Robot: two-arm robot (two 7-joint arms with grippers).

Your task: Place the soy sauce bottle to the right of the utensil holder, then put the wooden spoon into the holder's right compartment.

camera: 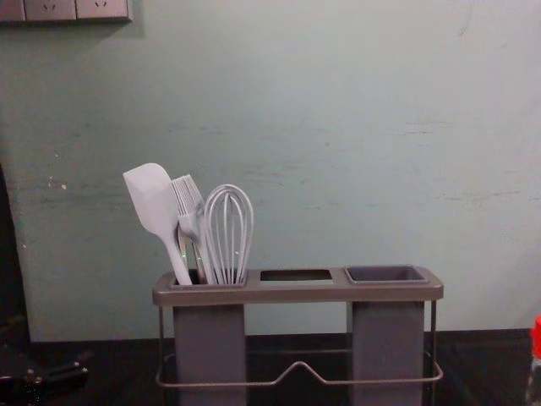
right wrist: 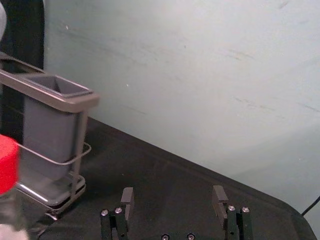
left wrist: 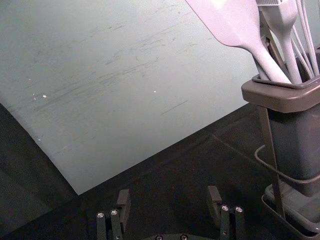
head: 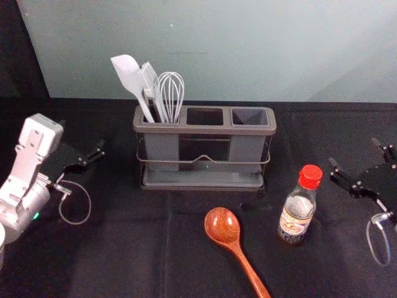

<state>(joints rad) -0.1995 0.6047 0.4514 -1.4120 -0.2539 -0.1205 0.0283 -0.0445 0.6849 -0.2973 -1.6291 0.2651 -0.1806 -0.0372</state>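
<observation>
The utensil holder [head: 205,130] stands upright at the middle back, with a spatula, brush and whisk in its left compartment; its right compartment [camera: 386,274] holds nothing. In front of its right end the soy sauce bottle [head: 296,214] stands upright, red-capped. Left of the bottle lies the wooden spoon [head: 223,226], bowl toward the holder. My right gripper [head: 355,162] is open and empty, to the right of the bottle; the right wrist view shows the gripper [right wrist: 172,202] with fingers wide apart. My left gripper [head: 84,162], left of the holder, is likewise open in its wrist view [left wrist: 169,202].
A pale wall [head: 217,49] rises behind the black-covered table [head: 149,248]. Wall sockets [camera: 63,8] are at the upper left of the chest view. A dark cable [right wrist: 311,205] runs near the wall on the right.
</observation>
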